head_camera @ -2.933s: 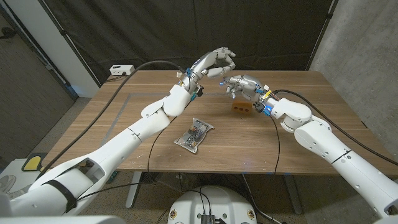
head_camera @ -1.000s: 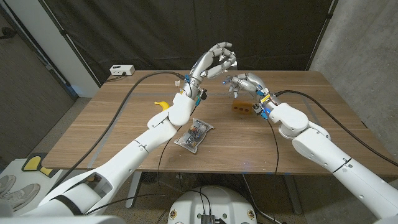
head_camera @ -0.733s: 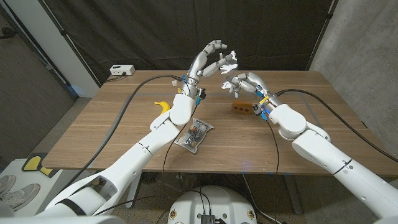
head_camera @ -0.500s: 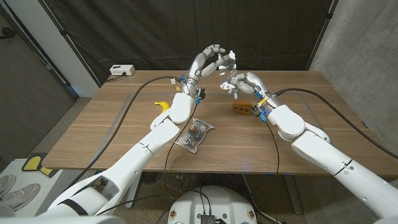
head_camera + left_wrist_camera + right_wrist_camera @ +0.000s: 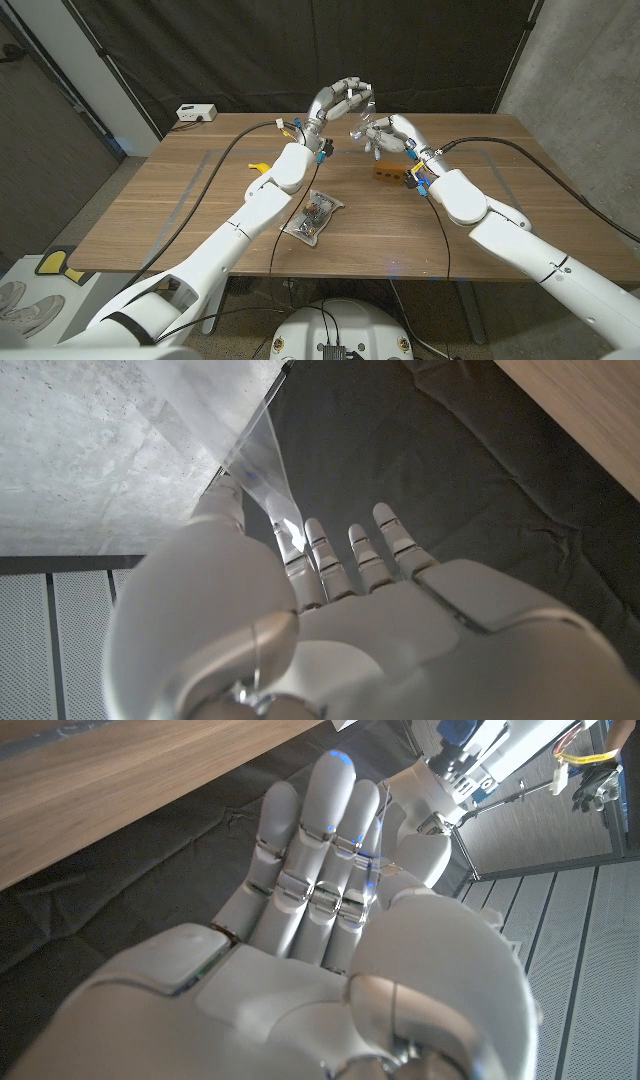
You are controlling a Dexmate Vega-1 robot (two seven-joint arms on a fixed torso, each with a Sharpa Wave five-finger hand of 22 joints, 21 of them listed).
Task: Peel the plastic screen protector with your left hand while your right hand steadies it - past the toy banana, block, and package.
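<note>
The protector [image 5: 366, 112] hung in the air between the two hands, above the counter's [image 5: 200, 215] far edge. The left hand [image 5: 343, 99] pinched a clear film sheet; the right hand [image 5: 388, 133] clasped the rest. Peeling looked underway. Next, the left should pull away while the right holds firm.

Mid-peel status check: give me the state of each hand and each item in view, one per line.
left hand: raised above the table's far edge, pinching a clear film
clear film: held in the air in the left hand
right hand: raised close to the left hand, fingers curled; what it holds is unclear
package: lying flat on the table, untouched
block: resting on the table beneath the right hand
toy banana: on the table, partly hidden by the left arm
</note>
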